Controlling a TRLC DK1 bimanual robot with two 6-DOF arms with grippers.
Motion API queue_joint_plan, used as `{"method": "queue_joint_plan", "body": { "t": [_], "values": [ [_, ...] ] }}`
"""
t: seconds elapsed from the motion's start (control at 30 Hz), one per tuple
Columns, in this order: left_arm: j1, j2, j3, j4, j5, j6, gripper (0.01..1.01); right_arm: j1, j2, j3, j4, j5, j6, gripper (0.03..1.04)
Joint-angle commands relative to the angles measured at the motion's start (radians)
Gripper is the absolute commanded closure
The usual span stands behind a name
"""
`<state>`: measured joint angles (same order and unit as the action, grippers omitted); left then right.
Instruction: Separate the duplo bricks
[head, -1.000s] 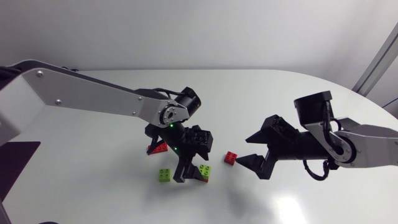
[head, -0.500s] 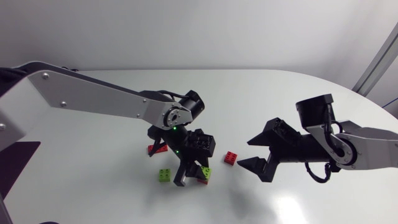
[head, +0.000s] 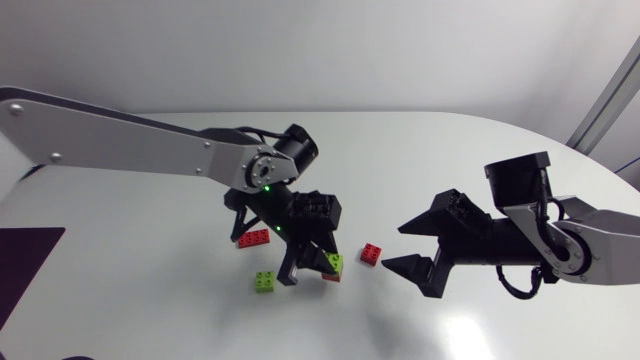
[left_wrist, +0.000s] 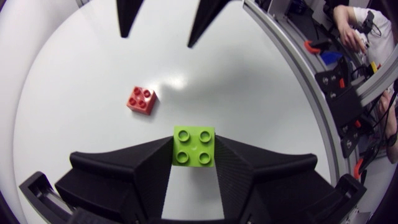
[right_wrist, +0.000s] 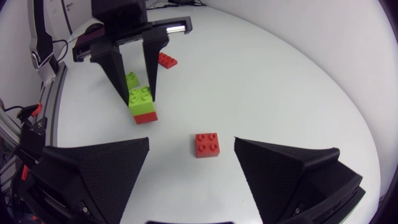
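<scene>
A green brick (left_wrist: 194, 145) stacked on a red one (right_wrist: 145, 117) hangs just above the table's middle, and my left gripper (head: 310, 268) is shut on the green brick from two sides. Another small green brick (head: 264, 282) lies just left of it, a long red brick (head: 254, 238) behind that. A small red brick (head: 371, 254) lies alone to the stack's right, just ahead of my right gripper (head: 408, 246), which stands open and holds nothing. In the right wrist view that red brick (right_wrist: 206, 144) sits between the open fingertips, apart from both.
The white table's curved edge (left_wrist: 283, 68) runs some way beyond the bricks. My two arms face each other across the small red brick, with little space between their grippers.
My left gripper has shut on the green brick of the stack, and the left arm has risen a little. The right arm has drifted slightly to the right.
</scene>
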<state>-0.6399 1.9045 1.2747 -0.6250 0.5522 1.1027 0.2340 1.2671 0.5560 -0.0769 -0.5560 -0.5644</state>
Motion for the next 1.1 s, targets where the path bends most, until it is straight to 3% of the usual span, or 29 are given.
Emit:
{"method": "queue_joint_plan", "body": {
  "t": [0.0, 0.2, 0.43, 0.8, 1.07],
  "values": [
    [0.032, -0.087, 0.005, -0.012, 0.061, -0.058, 0.697, 0.019, -0.028, -0.008, -0.027, -0.022, 0.044, 0.08],
    [0.077, -0.167, 0.000, -0.013, 0.196, -0.164, 0.697, 0.082, -0.071, 0.002, -0.037, -0.055, 0.115, 0.08],
    [0.106, -0.180, -0.020, -0.015, 0.353, -0.231, 0.693, 0.087, -0.115, 0.038, -0.072, -0.180, 0.186, 0.08],
    [0.083, -0.183, -0.031, -0.058, 0.422, -0.234, 0.693, 0.090, -0.103, 0.079, -0.092, -0.312, 0.227, 0.13],
    [0.071, -0.190, -0.017, -0.078, 0.466, -0.247, 0.693, 0.108, -0.078, 0.096, -0.090, -0.325, 0.225, 0.13]
  ]
}}
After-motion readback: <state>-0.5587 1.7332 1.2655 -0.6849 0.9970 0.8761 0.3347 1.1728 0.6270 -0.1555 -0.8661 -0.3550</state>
